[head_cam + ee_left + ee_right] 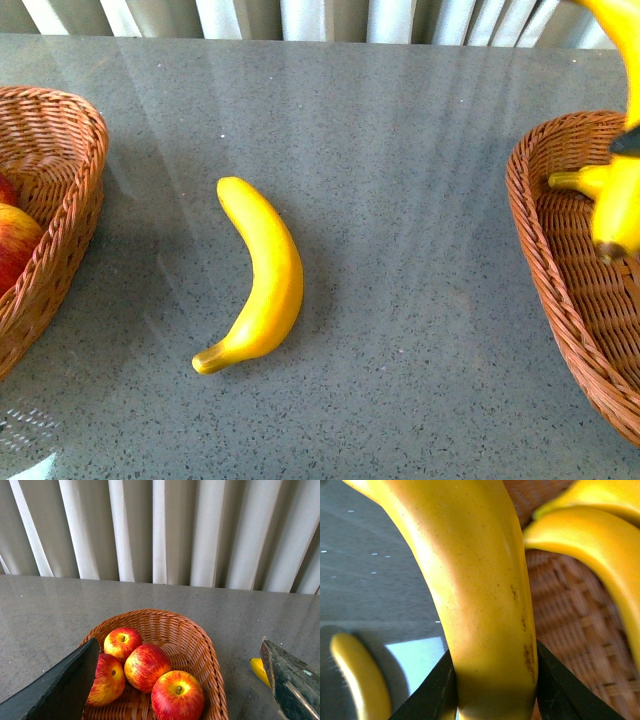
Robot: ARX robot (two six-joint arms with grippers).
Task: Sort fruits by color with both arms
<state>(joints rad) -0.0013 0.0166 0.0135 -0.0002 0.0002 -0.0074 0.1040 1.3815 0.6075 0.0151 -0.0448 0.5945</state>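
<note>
My right gripper [492, 680] is shut on a yellow banana [485, 605], its black fingers [432, 695] pressing both sides. In the front view that banana [618, 205] hangs over the right wicker basket [560, 270], where another banana [580, 180] lies. Two bananas [590, 545] show on the weave in the right wrist view. One more banana [255, 275] lies curved on the grey table's middle. My left gripper [178, 645] is open above the left basket [210, 665], which holds several red apples [177, 695]. Its fingers [60, 690] stand wide apart, touching nothing.
The left basket [60, 200] sits at the front view's left edge with apples [15, 240] partly in view. A white pleated curtain [160, 530] runs behind the table's far edge. Bare grey tabletop [400, 200] lies between the baskets around the loose banana.
</note>
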